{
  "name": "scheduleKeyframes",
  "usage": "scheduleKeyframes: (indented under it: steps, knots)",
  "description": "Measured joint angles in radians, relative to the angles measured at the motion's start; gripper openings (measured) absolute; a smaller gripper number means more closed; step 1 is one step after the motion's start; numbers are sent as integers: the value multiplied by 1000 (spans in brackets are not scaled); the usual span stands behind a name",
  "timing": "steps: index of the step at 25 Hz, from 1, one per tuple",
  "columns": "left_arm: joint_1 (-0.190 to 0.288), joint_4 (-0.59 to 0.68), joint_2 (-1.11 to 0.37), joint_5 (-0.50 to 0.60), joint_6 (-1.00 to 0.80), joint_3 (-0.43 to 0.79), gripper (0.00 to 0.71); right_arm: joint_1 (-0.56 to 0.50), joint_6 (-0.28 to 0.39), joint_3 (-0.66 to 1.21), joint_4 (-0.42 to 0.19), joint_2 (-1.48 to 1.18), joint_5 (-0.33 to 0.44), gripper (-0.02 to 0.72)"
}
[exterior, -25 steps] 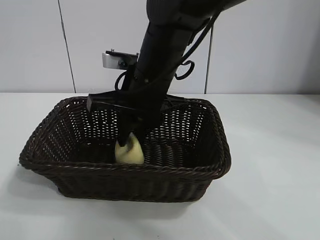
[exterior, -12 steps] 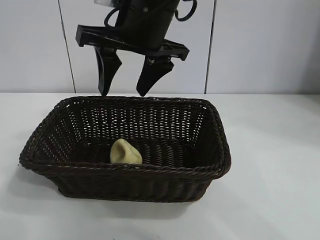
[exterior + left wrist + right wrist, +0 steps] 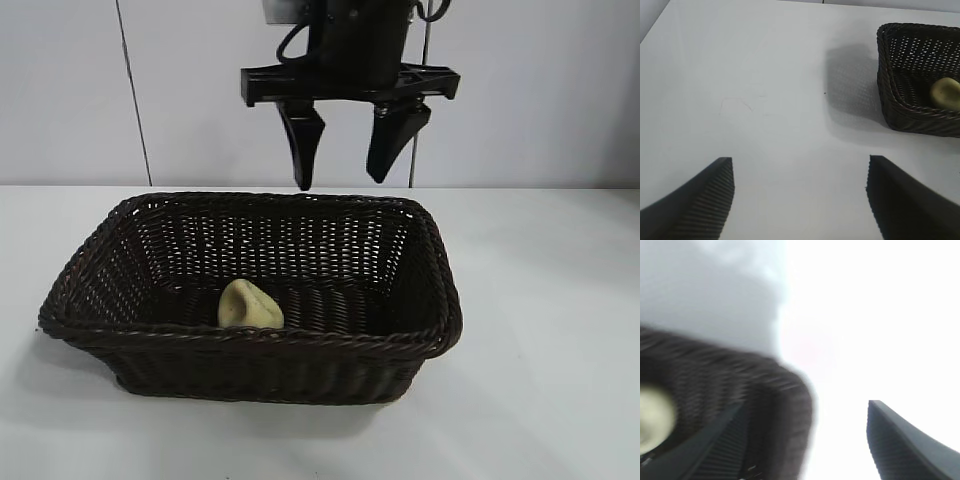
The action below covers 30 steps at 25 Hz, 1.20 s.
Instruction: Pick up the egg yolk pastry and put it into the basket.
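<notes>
A plain robot test space, like a lab. A bare white table (image 3: 560, 330) stands against a blank white panelled wall (image 3: 70, 90). Nothing homely or decorative is visible.

White table (image 3: 540, 330), matte, plain surface. Only one thing sits directly on it: the dark brown wicker basket (image 3: 250, 352), flat on its base, long side facing the exterior camera, roughly centre-left of the tabletop. Basket casts a soft shadow on the table under its near and left walls. Left wrist view shows the same table (image 3: 765, 100) with the basket (image 3: 900, 107) off at one corner of the picture, a grey shadow patch on the surface just beside the basket's wall, and a few faint scuff marks (image 3: 742, 104) on the bare top well apart from it. Table's far edge meets a pale panelled wall (image 3: 70, 90).
</notes>
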Motion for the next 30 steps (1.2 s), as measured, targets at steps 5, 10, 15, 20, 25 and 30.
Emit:
scheduleKeyframes:
  steps: [5, 10, 15, 20, 25, 30]
  knots:
    - [0, 0, 0, 0, 0, 0, 540, -125, 0, 0, -24, 0, 0, 494]
    - [0, 0, 0, 0, 0, 0, 540, -257, 0, 0, -60, 0, 0, 495]
    - [0, 0, 0, 0, 0, 0, 540, -348, 0, 0, -67, 0, 0, 495]
    - [0, 0, 0, 0, 0, 0, 540, -425, 0, 0, -72, 0, 0, 495]
    - [0, 0, 0, 0, 0, 0, 540, -473, 0, 0, -76, 0, 0, 495]
    - [0, 0, 0, 0, 0, 0, 540, -476, -34, 0, -51, -3, 0, 495]
